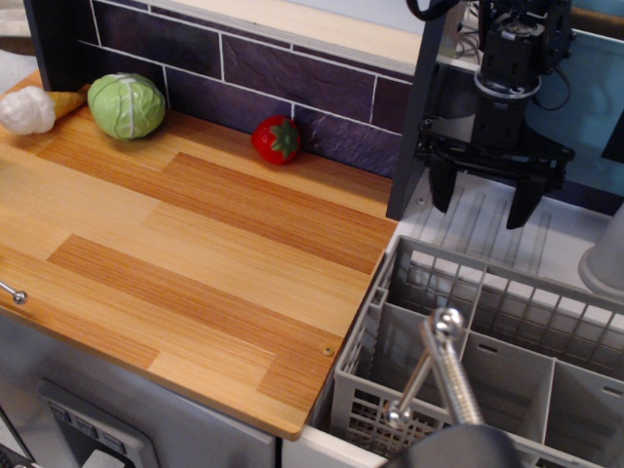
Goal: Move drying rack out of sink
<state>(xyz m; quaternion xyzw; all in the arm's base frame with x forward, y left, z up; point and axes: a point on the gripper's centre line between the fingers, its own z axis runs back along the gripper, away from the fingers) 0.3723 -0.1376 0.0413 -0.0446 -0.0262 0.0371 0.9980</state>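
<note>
The grey lattice drying rack (507,341) sits in the sink at the lower right, its inner dividers forming several compartments. Only a strip of the sink's white rim (327,448) shows at the bottom edge; the basin floor is hidden by the rack. A chrome faucet (444,375) rises in front of the rack. My black gripper (485,195) hangs open above the white ribbed drainboard (507,229), just behind the rack's far wall. Its two fingers (442,187) point down and are empty.
The wooden countertop (185,244) spreads to the left of the sink. On it by the dark tiled wall lie a green cabbage (126,104), a red strawberry (277,139) and a white-and-orange toy (34,109). A grey cup-like object (606,255) stands at the right edge.
</note>
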